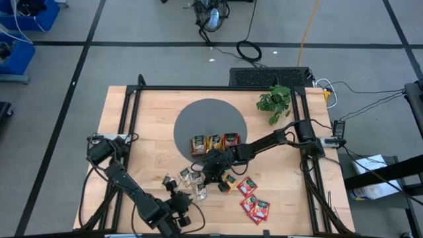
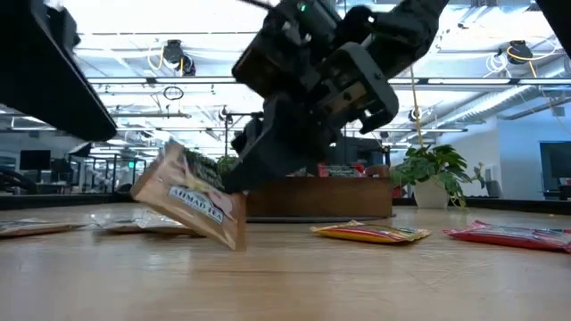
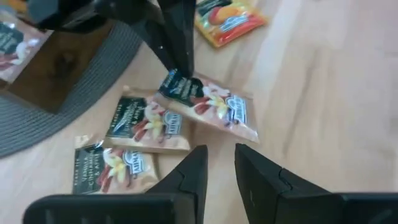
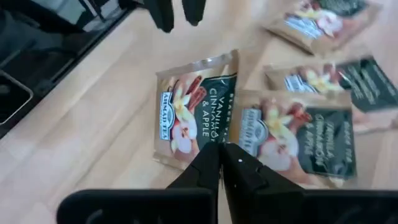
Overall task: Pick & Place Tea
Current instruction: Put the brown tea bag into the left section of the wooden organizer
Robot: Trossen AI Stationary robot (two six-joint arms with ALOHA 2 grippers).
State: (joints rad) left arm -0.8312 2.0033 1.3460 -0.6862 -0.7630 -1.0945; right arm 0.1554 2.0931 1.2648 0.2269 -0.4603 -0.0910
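r gripper (image 2: pixel 234 183) pinches tan sachet (image 2: pixel 192 194), tilted, one end up

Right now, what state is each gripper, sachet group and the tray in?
right gripper: shut on tan sachet, one edge lifted.
left gripper: open, empty, hovering nearby.
other tan sachets: flat on table.
red sachets: flat on table.
wooden tray: holds sachets.
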